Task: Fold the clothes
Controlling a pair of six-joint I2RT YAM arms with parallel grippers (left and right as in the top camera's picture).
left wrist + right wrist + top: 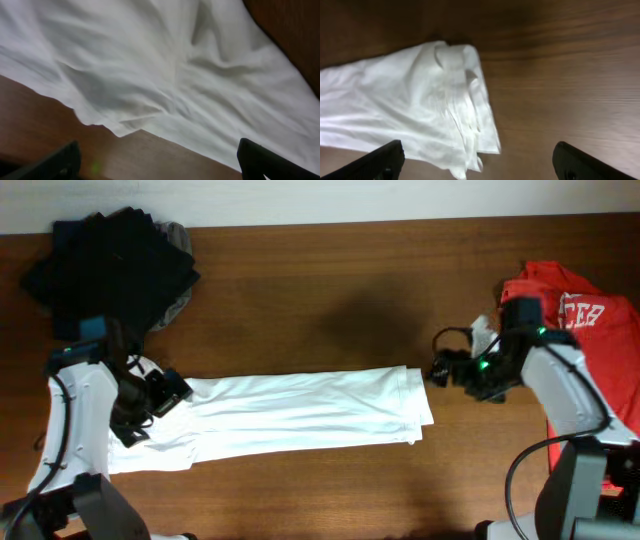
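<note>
The clothes (300, 415), a white T-shirt, lie in a long narrow strip across the wooden table (330, 290). My left gripper (170, 392) hovers over the strip's left end, open and holding nothing. In the left wrist view its fingers (60, 160) stand wide apart over the wrinkled white cloth (175, 65) and its near edge. My right gripper (440, 368) is just past the strip's right end, open and empty. The right wrist view has the layered end of the shirt (410, 110) lying flat ahead of the spread fingers (580, 162).
A pile of black and dark garments (110, 265) sits at the back left corner. A red T-shirt with white lettering (590, 330) lies at the right edge under the right arm. Bare wood shows behind and in front of the strip.
</note>
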